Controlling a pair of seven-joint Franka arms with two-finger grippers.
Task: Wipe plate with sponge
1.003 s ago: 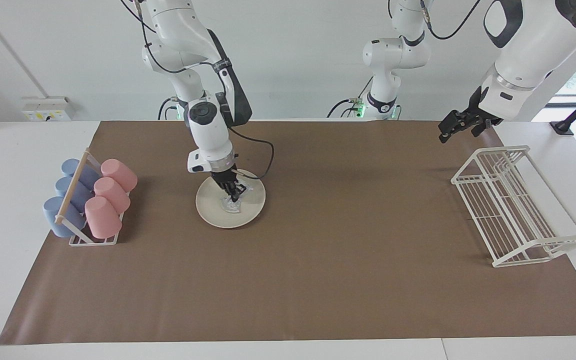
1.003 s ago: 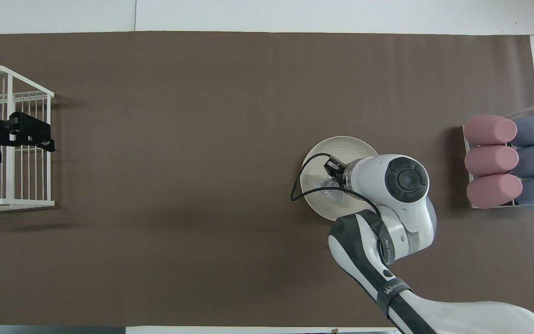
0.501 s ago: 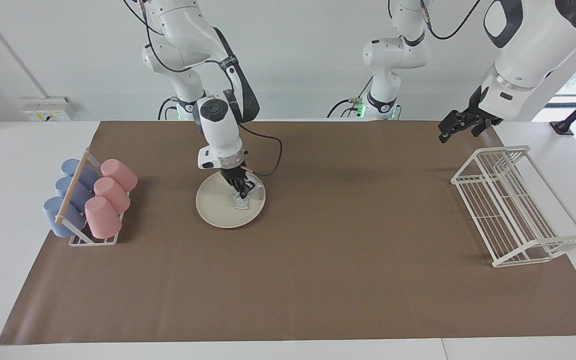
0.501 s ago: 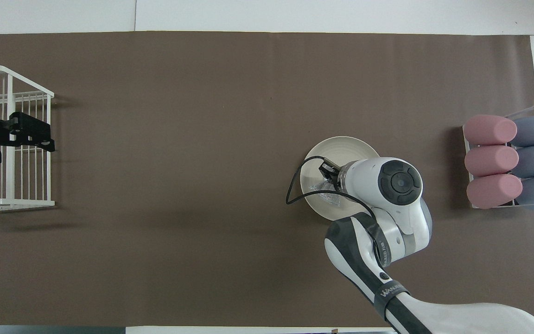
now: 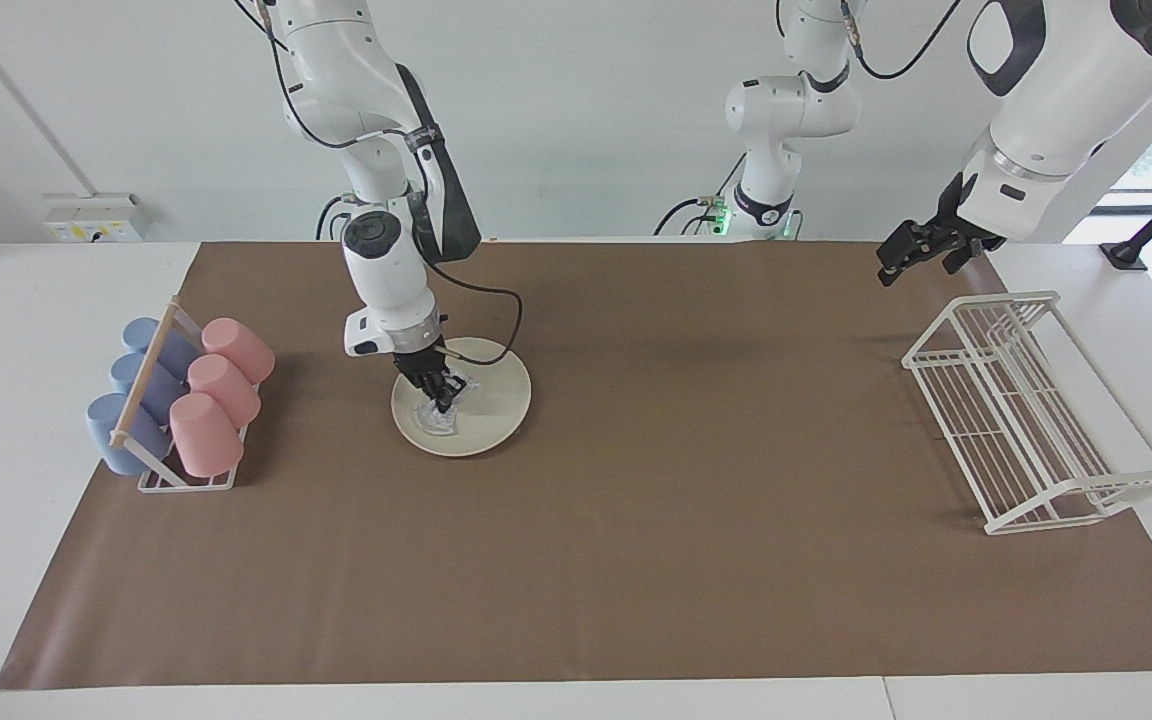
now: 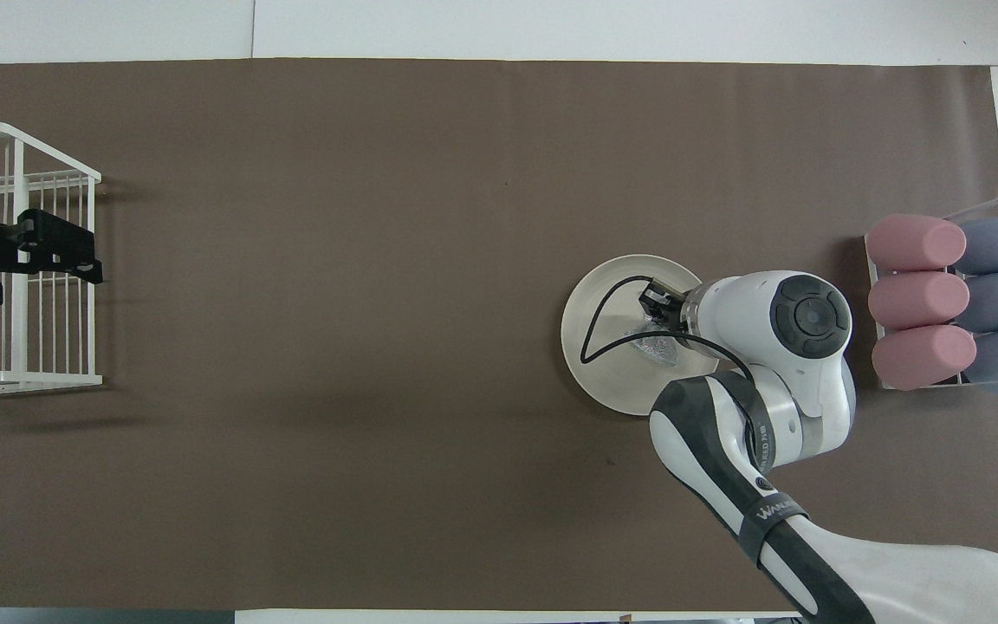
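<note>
I've swept the right gripper (image 5: pixel 439 393) toward the cups' end of the plate (image 5: pixel 496 405); fingers pinch the soft, crushable sponge (image 5: pixel 433 418) from above; left gripper (image 5: pixel 911 251) waits wide over the desk.

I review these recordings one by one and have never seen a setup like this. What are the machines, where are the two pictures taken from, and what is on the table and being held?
These are two robot arms, each ending in a two-finger gripper, at a table with a brown mat. One picture faces the robots from across the table; the other looks down from above their own end, so the sides appear swapped.

The right gripper is shut on the sponge, a silvery scrubber pad, and presses it onto the plate, on the part toward the cups. The left gripper is open and holds nothing; that arm waits above the white wire rack at its end of the table.

At the right arm's end, a small holder carries three pink cups and three blue cups standing upside down.
</note>
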